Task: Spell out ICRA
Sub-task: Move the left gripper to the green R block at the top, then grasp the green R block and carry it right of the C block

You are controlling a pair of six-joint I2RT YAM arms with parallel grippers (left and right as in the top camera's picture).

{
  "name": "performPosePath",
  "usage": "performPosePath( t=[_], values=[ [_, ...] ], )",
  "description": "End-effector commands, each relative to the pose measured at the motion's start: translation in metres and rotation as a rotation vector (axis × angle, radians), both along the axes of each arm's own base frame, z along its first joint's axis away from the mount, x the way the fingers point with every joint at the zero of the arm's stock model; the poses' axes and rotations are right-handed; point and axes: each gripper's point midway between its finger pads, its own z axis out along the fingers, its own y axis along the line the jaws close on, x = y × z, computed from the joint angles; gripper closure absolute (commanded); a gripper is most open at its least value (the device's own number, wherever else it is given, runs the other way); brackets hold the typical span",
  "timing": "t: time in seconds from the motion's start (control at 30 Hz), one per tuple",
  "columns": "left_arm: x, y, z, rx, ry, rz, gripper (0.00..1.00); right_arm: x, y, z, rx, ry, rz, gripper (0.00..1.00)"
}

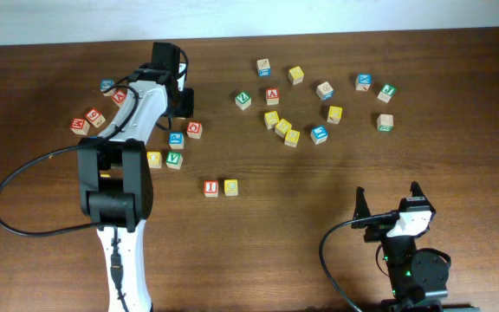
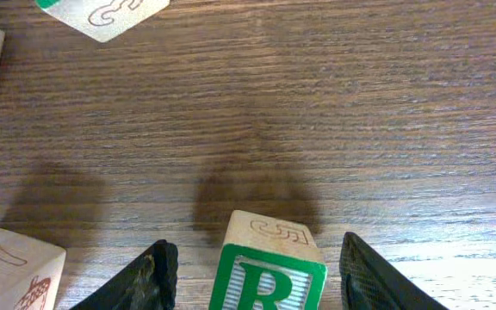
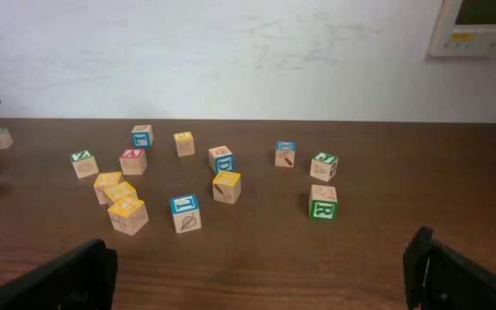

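Note:
A red I block (image 1: 210, 187) and a yellow block (image 1: 230, 186) stand side by side at the table's middle front. My left gripper (image 1: 183, 102) is open at the back left, low over the table. In the left wrist view a green R block (image 2: 269, 280) stands between its fingers (image 2: 258, 245), with a gap on each side. In the overhead view that block is hidden under the gripper. My right gripper (image 1: 388, 201) is open and empty at the front right, and its fingers (image 3: 257, 275) hold nothing. A second green R block (image 3: 323, 203) stands at the right (image 1: 385, 122).
Several loose letter blocks lie across the back middle and right, among them a red one (image 1: 272, 95) and a yellow cluster (image 1: 282, 127). Red (image 1: 194, 129), blue (image 1: 176, 139) and green (image 1: 173, 159) blocks lie just in front of my left gripper. More blocks (image 1: 87, 120) lie at the far left.

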Motion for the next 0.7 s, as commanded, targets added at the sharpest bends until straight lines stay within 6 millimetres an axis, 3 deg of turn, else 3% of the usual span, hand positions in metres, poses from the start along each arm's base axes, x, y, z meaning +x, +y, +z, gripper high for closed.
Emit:
performPosePath(
  t=[0.0,0.23,0.3,0.37,0.47,0.57,0.67],
  values=[
    [0.002,0.002,-0.006,-0.004,0.004,-0.012,0.57,0.0,-0.003,-0.003,-0.001,0.005,-0.012,0.02],
    [0.002,0.002,-0.006,-0.004,0.004,-0.012,0.64,0.0,-0.003,-0.003,-0.001,0.005,-0.012,0.02],
    [0.0,0.002,-0.006,-0.004,0.009,-0.012,0.68,0.0,-0.003,-0.003,-0.001,0.005,-0.012,0.02],
    [-0.003,0.002,-0.008,-0.002,0.024,-0.012,0.8,0.0,-0.003,-0.003,-0.001,0.005,-0.012,0.02],
    [-0.007,0.002,-0.007,-0.003,0.038,-0.012,0.82,0.0,-0.003,-0.003,-0.001,0.005,-0.012,0.02],
    [-0.011,-0.001,0.014,-0.011,0.029,-0.018,0.83,0.0,-0.003,-0.003,-0.001,0.005,-0.012,0.02],
    [-0.016,-0.016,0.056,-0.102,-0.012,-0.054,0.81,0.0,-0.003,-0.003,-0.001,0.005,-0.012,0.02]
  ],
)
